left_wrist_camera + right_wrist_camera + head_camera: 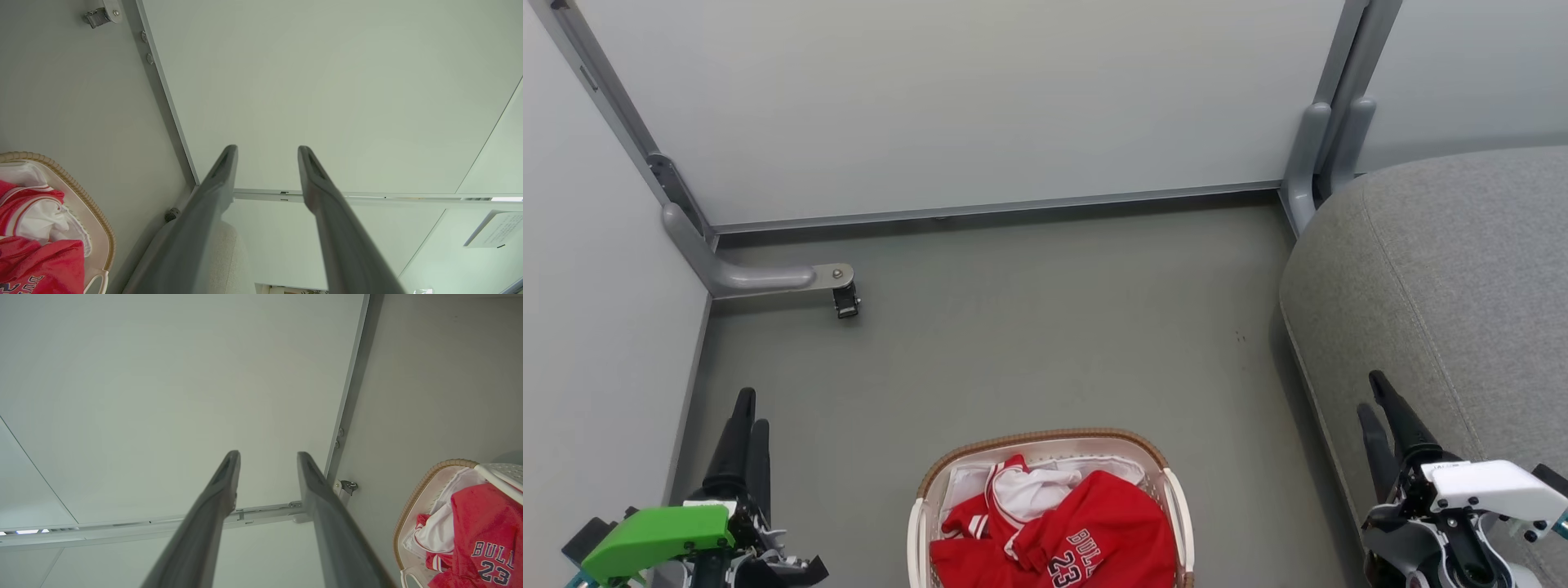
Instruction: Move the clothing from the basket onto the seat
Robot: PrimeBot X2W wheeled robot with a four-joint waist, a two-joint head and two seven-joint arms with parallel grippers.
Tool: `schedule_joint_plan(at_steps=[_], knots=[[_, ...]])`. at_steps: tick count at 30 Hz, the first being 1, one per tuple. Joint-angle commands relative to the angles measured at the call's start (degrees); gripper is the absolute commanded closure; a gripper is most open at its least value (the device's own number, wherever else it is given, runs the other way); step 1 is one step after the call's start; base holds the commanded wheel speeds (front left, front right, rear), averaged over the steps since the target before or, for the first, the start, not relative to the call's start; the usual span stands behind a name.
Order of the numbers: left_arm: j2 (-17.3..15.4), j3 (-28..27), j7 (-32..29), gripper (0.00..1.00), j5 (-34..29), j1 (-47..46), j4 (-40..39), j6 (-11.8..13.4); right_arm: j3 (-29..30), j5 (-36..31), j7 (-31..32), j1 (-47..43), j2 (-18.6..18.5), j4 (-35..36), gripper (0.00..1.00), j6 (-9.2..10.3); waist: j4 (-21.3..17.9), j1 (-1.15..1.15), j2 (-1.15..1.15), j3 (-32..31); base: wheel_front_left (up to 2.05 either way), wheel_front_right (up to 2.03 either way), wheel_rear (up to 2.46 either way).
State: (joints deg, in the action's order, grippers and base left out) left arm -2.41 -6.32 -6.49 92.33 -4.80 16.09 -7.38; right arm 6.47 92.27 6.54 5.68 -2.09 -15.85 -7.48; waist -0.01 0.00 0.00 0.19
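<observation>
Red fabric with white trim, the clothing (pixel 1086 531) lies crumpled in the basket (pixel 1045 436). The basket stands on the grey floor (pixel 1045 327) at the bottom middle of the head view, between the two arms and apart from both. The seat (pixel 1462 269), grey upholstery with a stitched seam, lies to the robot's right, clear of the basket.

The left pincer (pixel 753 408) rises at the lower left of the head view. Its dark fingers point up the picture and lean slightly right, above a green housing (pixel 658 539) at the wrist. The right pincer (pixel 1370 392) rises at the lower right from a white housing (pixel 1494 486), its fingers leaning left against the seat's rounded front edge. Whether it touches the upholstery cannot be told. In each wrist view the two fingers stand parted with a clear gap and nothing between them, so both pincers are open and empty. Both are aimed at the pale partition wall (pixel 327 81).

White letters on the clothing read "BULL", the end of the word lost in a fold, with "23" beneath. In the left wrist view a paper notice (pixel 494 228) on the wall carries lines of print too small to read. A small label on the white housing is likewise illegible.
</observation>
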Motion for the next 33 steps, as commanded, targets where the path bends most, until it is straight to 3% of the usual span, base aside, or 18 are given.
schedule_joint_plan(at_steps=[1, 11, 33], knots=[[-0.09, 0.02, 0.33, 0.00, -0.28, -0.24, -0.17, 0.00, -0.16, -0.20, -0.23, 0.26, -0.08, 0.21, 0.00, 0.00, 0.00, 0.00, 0.00, 0.05, 0.00, 0.00, 0.00], [-0.72, 0.15, 3.21, 0.00, -7.57, -1.14, 0.65, -0.02, -2.66, -5.21, -3.21, 1.53, -1.19, -0.20, 0.00, 0.00, -0.07, 0.00, 0.00, 0.31, 0.00, 0.00, 0.00], [-0.97, -0.47, 8.49, 0.00, -32.05, -2.71, 1.23, -0.06, -4.64, -26.35, -8.52, 3.78, -0.76, -2.62, 0.00, -0.01, -0.05, 0.00, 0.00, 1.74, 0.00, 0.00, 0.00]])
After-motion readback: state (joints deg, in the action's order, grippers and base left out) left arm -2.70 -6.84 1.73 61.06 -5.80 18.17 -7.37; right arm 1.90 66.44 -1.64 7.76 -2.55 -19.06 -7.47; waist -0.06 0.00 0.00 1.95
